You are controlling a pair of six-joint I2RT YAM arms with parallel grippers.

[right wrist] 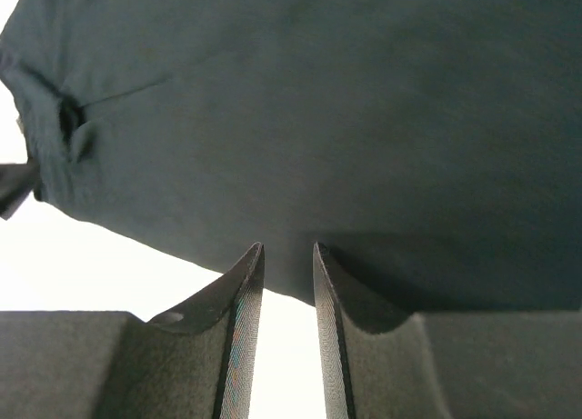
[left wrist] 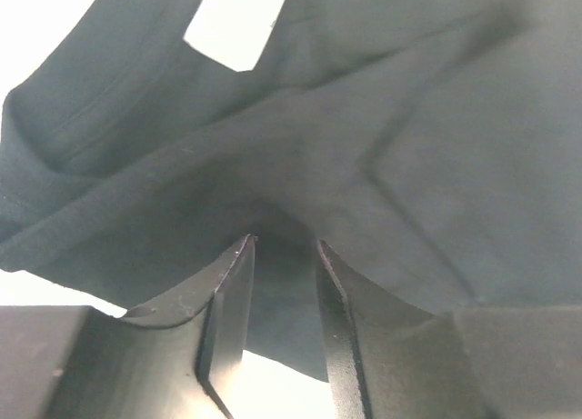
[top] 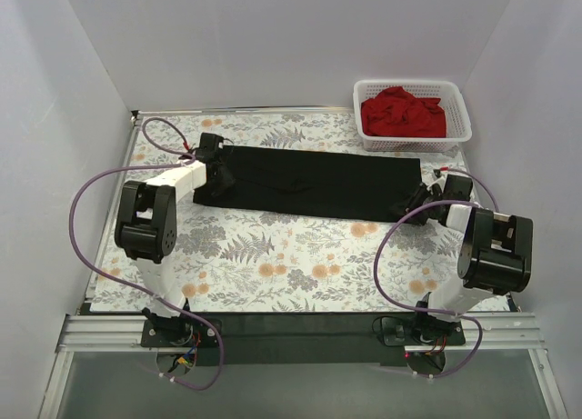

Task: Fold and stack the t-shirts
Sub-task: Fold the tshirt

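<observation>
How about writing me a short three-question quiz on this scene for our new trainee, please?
1. True or false: the red t-shirt lies bunched up inside the white basket.
2. Pick one. The black t-shirt is: A, crumpled in a heap; B, laid out flat as a long strip; C, stacked on top of the red t-shirt.
3. Short answer: which gripper is at the end of the black t-shirt nearer the white basket?

Key: 1 true; 2 B; 3 the right gripper.
</observation>
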